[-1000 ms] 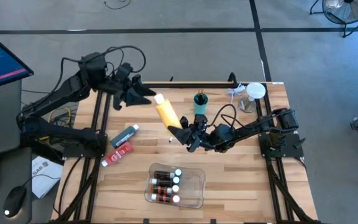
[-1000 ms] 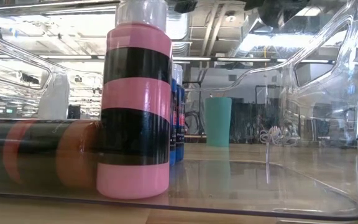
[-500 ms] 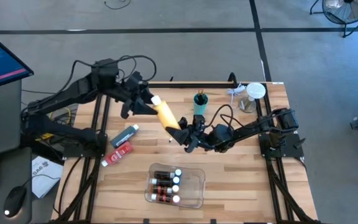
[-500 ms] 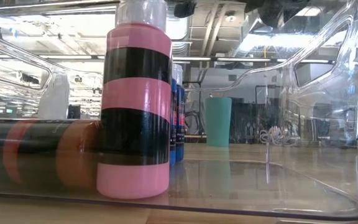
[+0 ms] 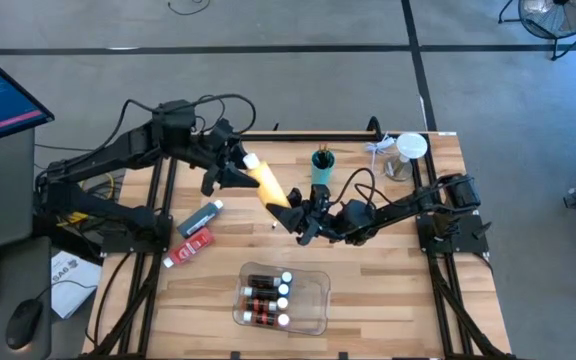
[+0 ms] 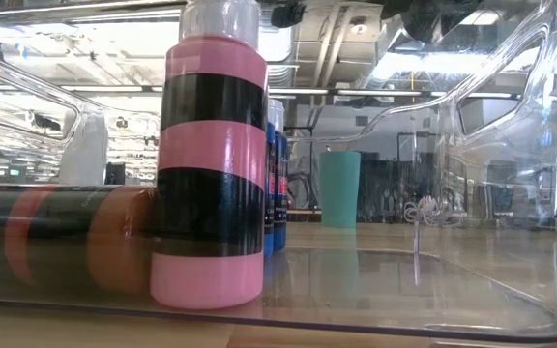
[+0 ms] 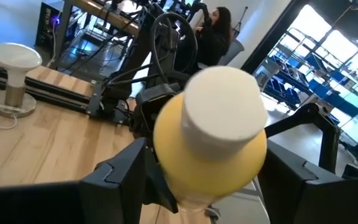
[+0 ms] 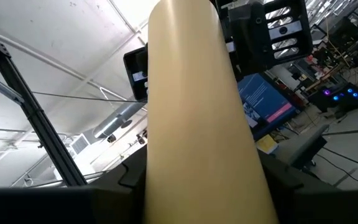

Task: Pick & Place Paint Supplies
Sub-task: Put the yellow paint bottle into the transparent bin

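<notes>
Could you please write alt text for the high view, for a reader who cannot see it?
Over a wooden table, both arms meet at a yellow bottle: the right gripper holds its base, and the left gripper is at its white cap. A clear tray in front holds small paint bottles.

Two dark jointed arms, left arm (image 5: 118, 155) and right arm (image 5: 408, 205), matte black links, looped black cables along each, blocky black finger mounts.
</notes>
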{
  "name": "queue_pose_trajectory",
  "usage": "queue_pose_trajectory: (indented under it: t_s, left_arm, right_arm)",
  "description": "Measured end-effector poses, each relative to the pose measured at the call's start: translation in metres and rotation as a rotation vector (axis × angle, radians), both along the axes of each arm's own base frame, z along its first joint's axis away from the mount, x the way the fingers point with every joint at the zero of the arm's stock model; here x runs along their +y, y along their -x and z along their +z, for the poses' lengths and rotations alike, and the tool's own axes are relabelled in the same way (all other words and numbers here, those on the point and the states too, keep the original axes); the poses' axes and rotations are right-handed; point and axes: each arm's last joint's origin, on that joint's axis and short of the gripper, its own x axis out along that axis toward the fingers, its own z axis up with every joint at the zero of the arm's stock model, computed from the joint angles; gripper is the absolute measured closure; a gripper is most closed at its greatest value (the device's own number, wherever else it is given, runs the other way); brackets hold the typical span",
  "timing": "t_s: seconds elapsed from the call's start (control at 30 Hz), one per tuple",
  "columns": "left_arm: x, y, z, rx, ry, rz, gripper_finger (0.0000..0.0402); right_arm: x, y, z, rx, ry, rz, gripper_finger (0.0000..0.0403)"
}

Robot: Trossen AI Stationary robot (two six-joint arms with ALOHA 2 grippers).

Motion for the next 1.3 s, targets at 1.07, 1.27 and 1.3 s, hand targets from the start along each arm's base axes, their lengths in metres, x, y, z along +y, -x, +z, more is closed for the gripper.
queue_pose_trajectory:
  t_s: [1.07,1.27,1.3]
  left_arm:
    - [-0.0062,-0.0101,-0.0043,0.013,-0.028,0.064,0.0284]
    - [-0.0076,-0.0038,-0.0018,0.012,-0.032,0.063,0.0295]
    - [-0.0083,-0.0007,0.0001,0.005,-0.033,0.061,0.0296]
  right_arm:
    - [-0.0003,-0.0004,-0.0005,0.008,0.004,-0.002,0.0171]
    - [0.0003,0.001,0.0023,-0.033,0.03,0.047,0.0137]
    - [0.0008,0.0015,0.0032,-0.044,0.038,0.063,0.0135]
